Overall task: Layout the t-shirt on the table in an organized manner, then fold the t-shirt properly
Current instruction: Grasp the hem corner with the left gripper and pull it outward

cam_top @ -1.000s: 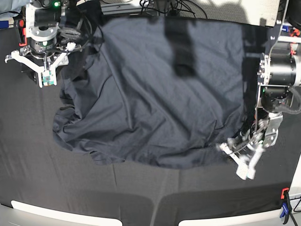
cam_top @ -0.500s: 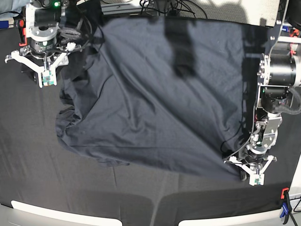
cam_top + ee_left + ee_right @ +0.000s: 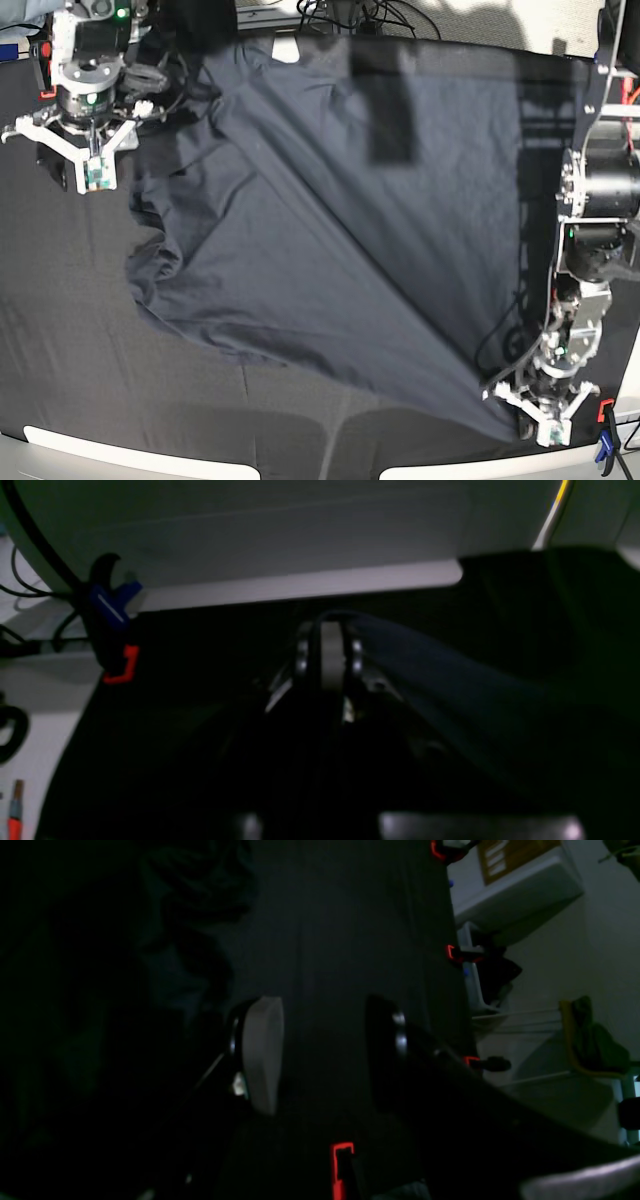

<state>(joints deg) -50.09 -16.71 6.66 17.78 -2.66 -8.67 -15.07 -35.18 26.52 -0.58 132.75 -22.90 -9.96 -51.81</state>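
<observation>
Layout step: left gripper (image 3: pixel 543 415), jaws clamped on a t-shirt (image 3: pixel 330 230) corner, near the table (image 3: pixel 60 330) front edge.
Right gripper (image 3: pixel 92 150) jaws apart, empty beside shirt's far side; next, probably grab and spread that bunched edge.

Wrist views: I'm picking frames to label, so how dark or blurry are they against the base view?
Left wrist: underexposed, soft, the left gripper barely lit. Right wrist: darker still, but the right gripper and red table clamps read. Base: evenly lit, dark navy-grey cotton t-shirt clear.
</observation>
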